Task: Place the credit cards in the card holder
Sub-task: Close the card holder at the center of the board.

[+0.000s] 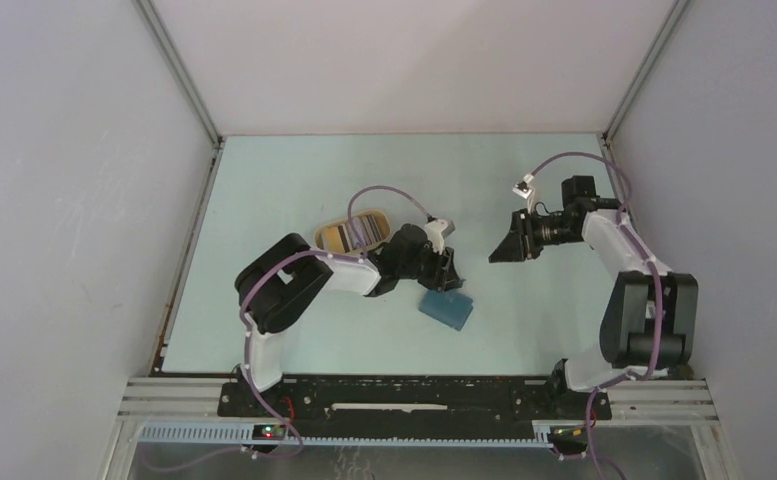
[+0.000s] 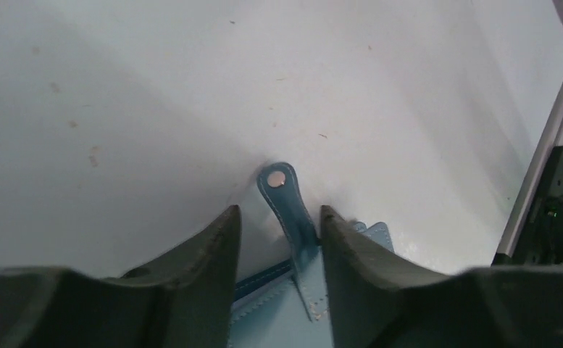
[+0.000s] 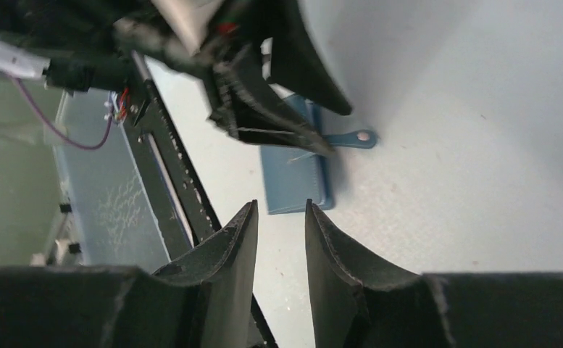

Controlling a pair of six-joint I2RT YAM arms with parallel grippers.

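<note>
One card holder (image 1: 446, 309) was recorded lying on the worktop (image 1: 294, 180), near the middle towards the front edge, directly under the left gripper (image 1: 447, 270). Only the top view showed the one tan oval tray (image 1: 317, 236) just behind the left arm. The credit cards (image 1: 354, 230) were seen in it as striped bands, and their number could not be counted. The tray and cards were not seen in either wrist view. In the left wrist view, the left gripper (image 2: 280, 212) was found spread, with the holder's snap strap (image 2: 285, 199) standing between the two fingers (image 2: 206, 254). A gap was seen on the left side of the strap, and no pinch was observed. One snap button (image 2: 277, 179) was noted at the strap's tip, a detail not resolved from above. In the right wrist view, the right gripper (image 3: 280, 206) was found parted by a narrow gap with nothing in it, held above the worktop, well apart from the holder (image 3: 293, 181). The same view showed the holder closed and flat, with the strap (image 3: 354, 138) lying out to one side. Two grippers were counted in all.
</note>
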